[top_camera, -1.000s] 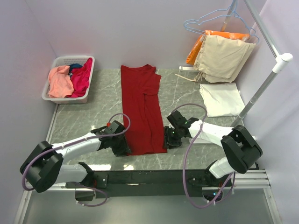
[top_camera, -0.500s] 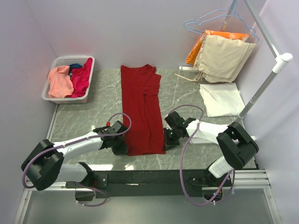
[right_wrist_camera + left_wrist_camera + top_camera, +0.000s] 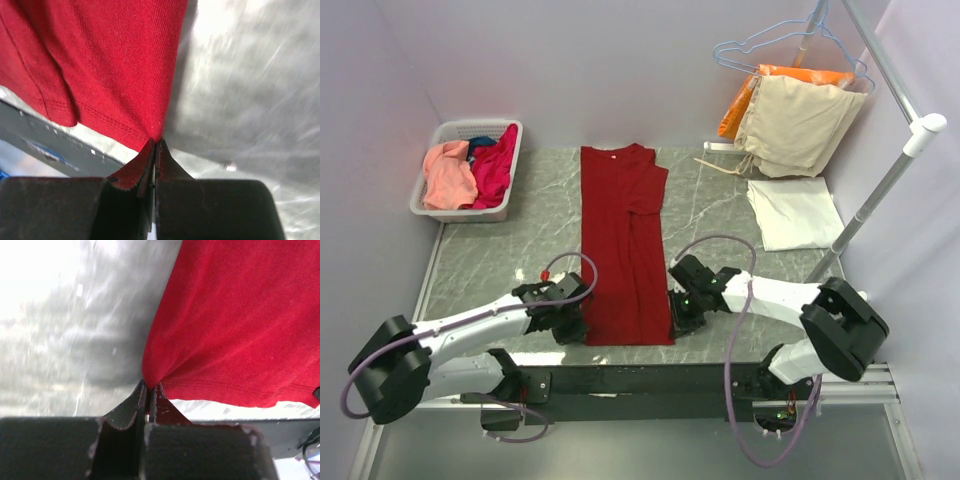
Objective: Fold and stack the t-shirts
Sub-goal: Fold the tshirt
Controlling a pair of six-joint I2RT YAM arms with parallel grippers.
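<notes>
The left pincer point(image 3: 149, 387) was clenched on the near left corner of the dark red t-shirt point(image 3: 235, 325). Its two dark fingers were pressed together with a pinch of red cloth caught between the tips, just by the stitched line of the hem. The right pincer point(image 3: 155, 145) was likewise clenched, grasping the near right corner of the same shirt, and the cloth drew into a small peak where the tips met. In the overhead view both pincers sat low over the tabletop point(image 3: 510, 250), one at each end of the shirt's bottom edge, with the arms reaching in from the left and the right.

The dark red t-shirt lay flat as a long narrow strip down the middle of the grey marbled tabletop. Its sides were folded in, its collar was at the far end and its hem was close to the near edge. A folded-in flap showed along its right side.

Well apart to the right, a cream-white t-shirt point(image 3: 795, 212) lay folded into a rectangle on the tabletop. At the far left corner stood a white basket point(image 3: 460, 212) holding a salmon-pink t-shirt point(image 3: 448, 172), a magenta t-shirt point(image 3: 495, 165) and a bit of a blue t-shirt point(image 3: 480, 143) behind them. At the far right a beige garment point(image 3: 798, 125) and an orange garment point(image 3: 790, 75) hung beside a white pole point(image 3: 882, 192).
</notes>
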